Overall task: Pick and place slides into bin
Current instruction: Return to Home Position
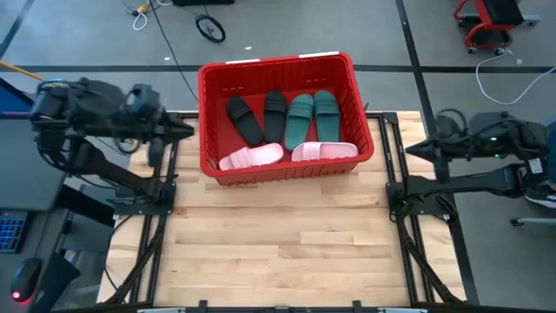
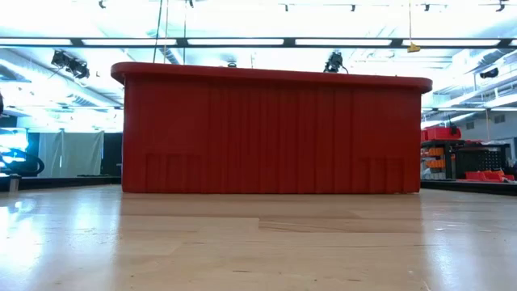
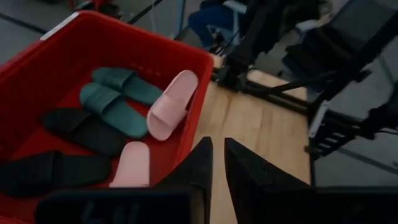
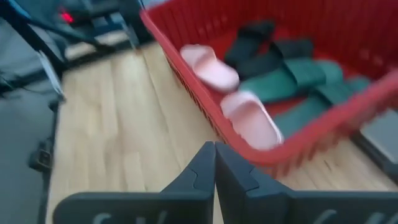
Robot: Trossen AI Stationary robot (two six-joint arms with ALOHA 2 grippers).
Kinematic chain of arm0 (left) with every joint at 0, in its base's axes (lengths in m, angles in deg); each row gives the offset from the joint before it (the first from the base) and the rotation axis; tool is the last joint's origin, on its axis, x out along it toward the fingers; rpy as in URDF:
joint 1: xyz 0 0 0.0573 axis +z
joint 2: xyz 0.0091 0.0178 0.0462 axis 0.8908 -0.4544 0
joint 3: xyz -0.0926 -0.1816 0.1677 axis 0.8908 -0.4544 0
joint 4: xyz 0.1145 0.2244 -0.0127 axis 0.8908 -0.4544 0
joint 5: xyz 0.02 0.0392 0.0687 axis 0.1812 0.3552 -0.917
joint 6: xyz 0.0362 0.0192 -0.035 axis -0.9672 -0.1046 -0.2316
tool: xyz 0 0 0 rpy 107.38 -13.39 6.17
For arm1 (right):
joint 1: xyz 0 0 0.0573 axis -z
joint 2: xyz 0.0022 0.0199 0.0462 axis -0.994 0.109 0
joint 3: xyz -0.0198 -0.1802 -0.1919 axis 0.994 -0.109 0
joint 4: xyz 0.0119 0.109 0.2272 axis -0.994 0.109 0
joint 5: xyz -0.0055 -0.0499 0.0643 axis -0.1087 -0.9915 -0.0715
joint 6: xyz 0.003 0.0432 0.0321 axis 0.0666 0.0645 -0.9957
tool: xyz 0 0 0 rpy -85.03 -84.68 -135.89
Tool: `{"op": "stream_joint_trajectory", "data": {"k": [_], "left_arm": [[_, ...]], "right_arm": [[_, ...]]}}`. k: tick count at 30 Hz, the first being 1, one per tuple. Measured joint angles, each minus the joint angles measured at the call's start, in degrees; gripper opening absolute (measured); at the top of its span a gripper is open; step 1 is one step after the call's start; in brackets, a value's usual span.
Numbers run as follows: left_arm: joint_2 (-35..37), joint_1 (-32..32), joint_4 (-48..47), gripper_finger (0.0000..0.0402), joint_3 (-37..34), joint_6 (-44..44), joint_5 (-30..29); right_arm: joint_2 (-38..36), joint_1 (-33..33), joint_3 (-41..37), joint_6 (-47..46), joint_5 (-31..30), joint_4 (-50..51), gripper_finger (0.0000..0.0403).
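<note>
The red bin [image 1: 208,96] stands at the table's far middle and fills the low view [image 2: 275,133]. Inside lie two black slides [image 1: 245,120] [image 1: 275,116], two dark green slides [image 1: 299,120] [image 1: 327,116] and two pale pink slides [image 1: 252,156] [image 1: 324,150], the pink ones leaning against the near wall. My left gripper [image 1: 187,130] hovers at the table's left edge beside the bin, fingers nearly together and empty [image 3: 217,163]. My right gripper [image 1: 408,149] hovers at the right edge, shut and empty [image 4: 215,163].
Bare wooden tabletop [image 1: 278,235] stretches between the bin and the near edge. Dark arm frames [image 1: 152,200] [image 1: 408,204] run along both sides. Cables and a wheel [image 1: 210,28] lie on the floor beyond the table.
</note>
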Motion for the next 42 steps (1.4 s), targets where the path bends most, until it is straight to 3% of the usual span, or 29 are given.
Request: {"op": "stream_joint_trajectory", "data": {"k": [4, 8, 12, 20, 30, 35, 42], "left_arm": [[3.65, -2.31, 1.37, 0.0055, -2.18, -0.13, 0.26], [9.22, -4.25, 7.73, 0.0056, -11.09, -0.81, 0.41], [18.11, -5.58, 20.81, 0.0050, -27.37, -3.57, 0.63], [36.35, -6.96, 53.54, 0.0048, -61.90, -5.87, 6.86], [51.93, -7.06, 85.22, 0.0057, -95.55, -7.58, 8.57], [59.66, -7.06, 93.51, 0.0050, -105.98, -7.58, 8.57], [69.01, -7.04, 95.03, 0.0054, -112.85, -11.13, 8.55]], "right_arm": [[-4.94, 0.01, -0.71, 2.10, 1.72, -4.75, 0.0014], [-12.08, 0.01, -3.95, 3.63, 5.37, -10.13, 0.0014], [-19.73, 0.03, -10.86, 2.49, 8.19, -15.93, 0.0014], [-30.45, 0.03, -25.51, -1.05, 13.19, -28.73, 0.0016], [-34.00, 0.03, -36.87, 0.11, 13.38, -39.79, 0.0014], [-34.04, 0.03, -39.66, 1.54, 14.09, -45.23, 0.0014], [-33.99, 0.03, -44.49, -1.73, 17.48, -53.68, 0.0014]]}}
